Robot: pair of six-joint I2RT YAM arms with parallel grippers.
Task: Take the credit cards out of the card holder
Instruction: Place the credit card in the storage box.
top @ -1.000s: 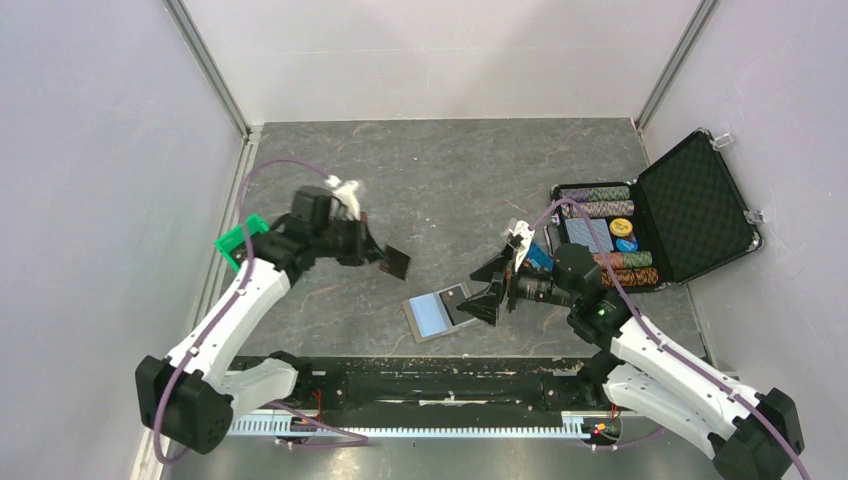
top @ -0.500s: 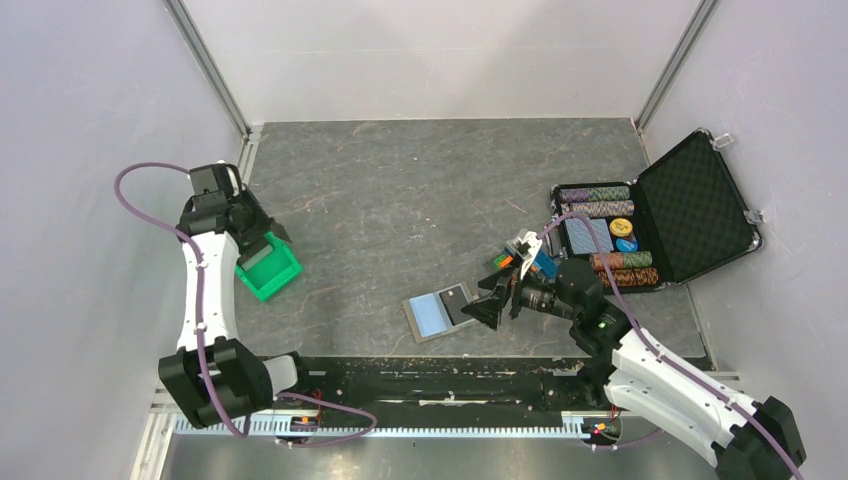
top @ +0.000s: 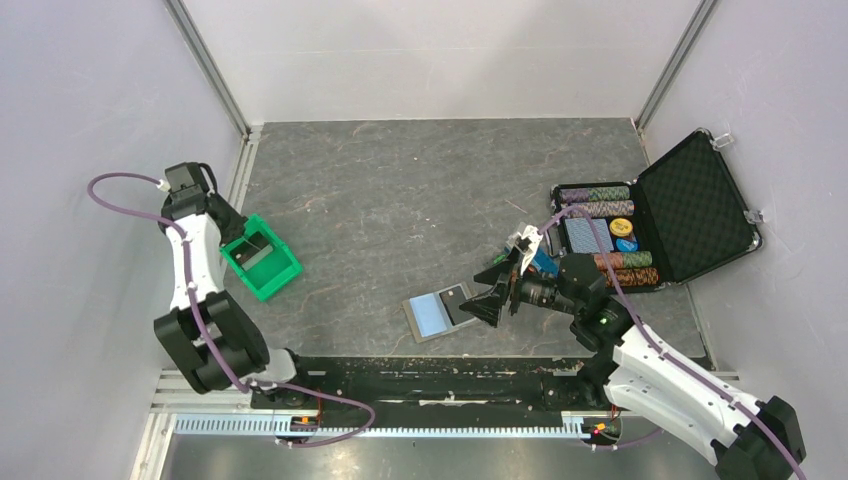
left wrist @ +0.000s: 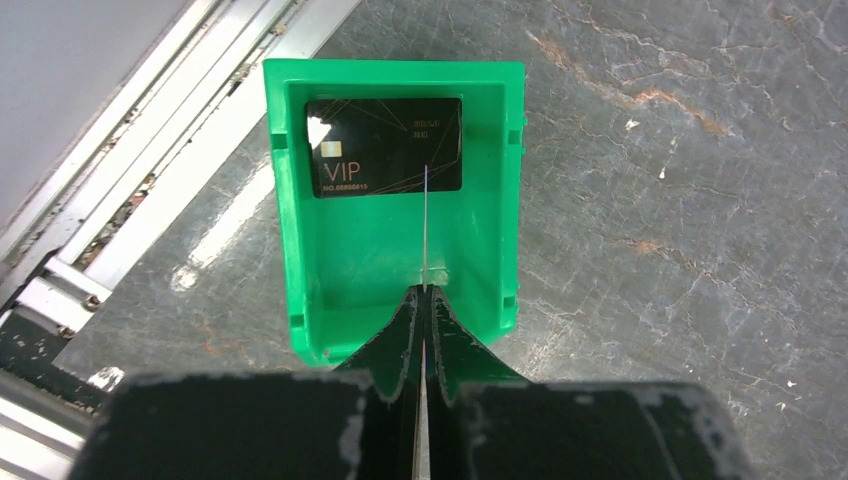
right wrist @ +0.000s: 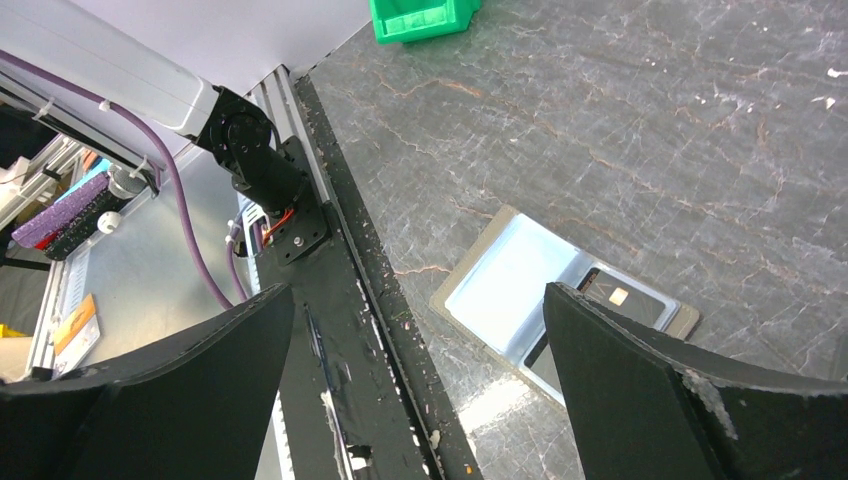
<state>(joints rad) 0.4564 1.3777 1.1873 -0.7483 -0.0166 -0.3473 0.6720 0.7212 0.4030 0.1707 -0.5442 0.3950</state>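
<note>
**Top view.** The card holder (top: 432, 316) lies open, pale-blue inside up, at lower centre of the table (top: 420, 180). A dark card (top: 458, 299) sits at its right end. The right gripper (top: 489, 291) is just right of that end, jaws spread wide with nothing between them. The left gripper (top: 232, 238) is well apart at the left of frame, over the green bin (top: 283, 268); its jaws are not readable here. The chip case (top: 700, 195) stands open at right.

**Left wrist.** The jaws are pinched nearly closed on a thin card (left wrist: 425, 220), seen edge-on and upright above the bin floor. A VIP card (left wrist: 385, 146) lies flat at the bin's far end, top of frame.

**Right wrist.** The fingers are far apart at lower left and lower right. The holder shows between them, nearer the right finger. The dark card's long axis runs upper right to lower left. There is a dark patch below it; I cannot tell whether it is another card.

**Judgement.** The right arm is much the nearer. The remaining card lies ahead of its jaws, offset rightward.
</note>
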